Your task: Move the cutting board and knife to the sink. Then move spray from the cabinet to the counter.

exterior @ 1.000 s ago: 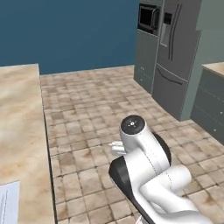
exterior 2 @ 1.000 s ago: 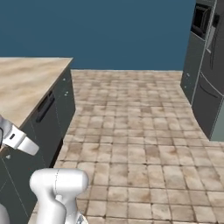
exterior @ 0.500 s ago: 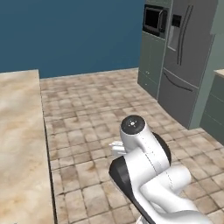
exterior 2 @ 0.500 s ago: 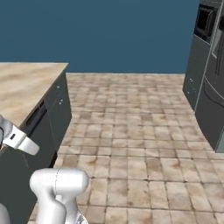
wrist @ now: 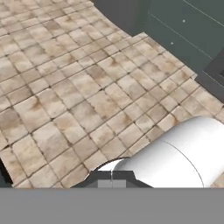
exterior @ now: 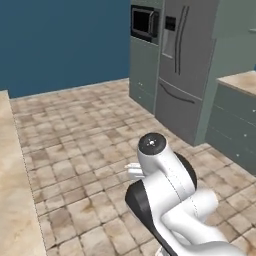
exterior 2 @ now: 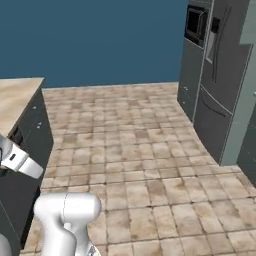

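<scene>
At the far left of the left base view runs the edge of the beige marbled stone surface [exterior: 12, 200]; in the right base view the same surface sits over dark grey-green lower cabinet fronts [exterior 2: 30, 135]. Next comes a wide floor of brown and tan stone tiles [exterior: 80, 130], backed by a plain deep-blue wall [exterior: 60, 40]. The white arm [exterior: 167, 200] is folded low over the tiles. Its pincer is fully closed and grips nothing visible. Further right stand a tall grey unit with a built-in dark microwave [exterior: 145, 22] and a dark grey two-door fridge [exterior: 187, 65]. At the far right, another beige surface corner [exterior: 242, 80] tops grey-green fronts.
</scene>
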